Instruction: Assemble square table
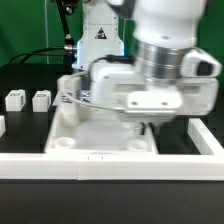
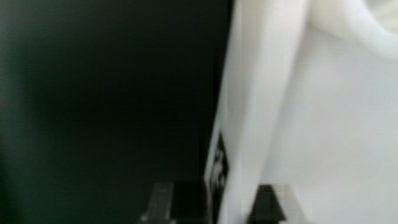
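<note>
Large white plastic square table top (image 1: 65,135), tray-like, with a raised rim and round sockets at the corners. Lies hollow side up near the middle of the exterior view, partly covered from sight. Fills the right of the wrist view, blurred, with rim and floor showing. At the exterior view's left of it stand a first leg block (image 1: 15,99) and a second leg block (image 1: 41,98). Small, white, dark tags in front, side by side, not touching, not mounted.
</note>
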Robot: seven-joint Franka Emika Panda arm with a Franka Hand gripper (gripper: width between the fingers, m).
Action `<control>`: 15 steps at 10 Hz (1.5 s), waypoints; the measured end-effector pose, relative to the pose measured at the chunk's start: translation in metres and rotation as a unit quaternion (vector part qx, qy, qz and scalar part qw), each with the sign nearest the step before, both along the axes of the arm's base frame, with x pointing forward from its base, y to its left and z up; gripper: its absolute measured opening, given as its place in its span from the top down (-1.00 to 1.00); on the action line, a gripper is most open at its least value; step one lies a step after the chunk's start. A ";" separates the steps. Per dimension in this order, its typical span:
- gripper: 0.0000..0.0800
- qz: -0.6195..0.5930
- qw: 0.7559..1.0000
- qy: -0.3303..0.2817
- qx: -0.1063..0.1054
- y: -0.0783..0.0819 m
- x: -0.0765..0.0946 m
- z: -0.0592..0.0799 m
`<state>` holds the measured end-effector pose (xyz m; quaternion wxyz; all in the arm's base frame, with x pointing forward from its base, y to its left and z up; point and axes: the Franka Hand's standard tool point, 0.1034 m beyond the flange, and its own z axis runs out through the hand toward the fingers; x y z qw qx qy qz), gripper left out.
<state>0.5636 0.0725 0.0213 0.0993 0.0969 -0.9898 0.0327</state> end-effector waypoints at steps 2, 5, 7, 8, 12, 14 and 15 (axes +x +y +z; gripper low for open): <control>0.77 0.014 0.999 0.031 0.000 0.004 -0.004 0.000; 0.77 0.031 0.998 0.057 -0.005 -0.006 -0.015 -0.004; 0.77 0.021 0.998 0.058 -0.007 -0.008 -0.016 -0.006; 0.77 0.019 0.998 0.059 -0.007 -0.008 -0.016 -0.006; 0.82 -0.080 0.992 0.086 -0.044 0.007 -0.023 -0.006; 0.83 -0.085 0.988 0.112 -0.070 0.024 -0.017 -0.004; 0.83 -0.081 0.986 0.124 -0.079 0.032 -0.013 -0.002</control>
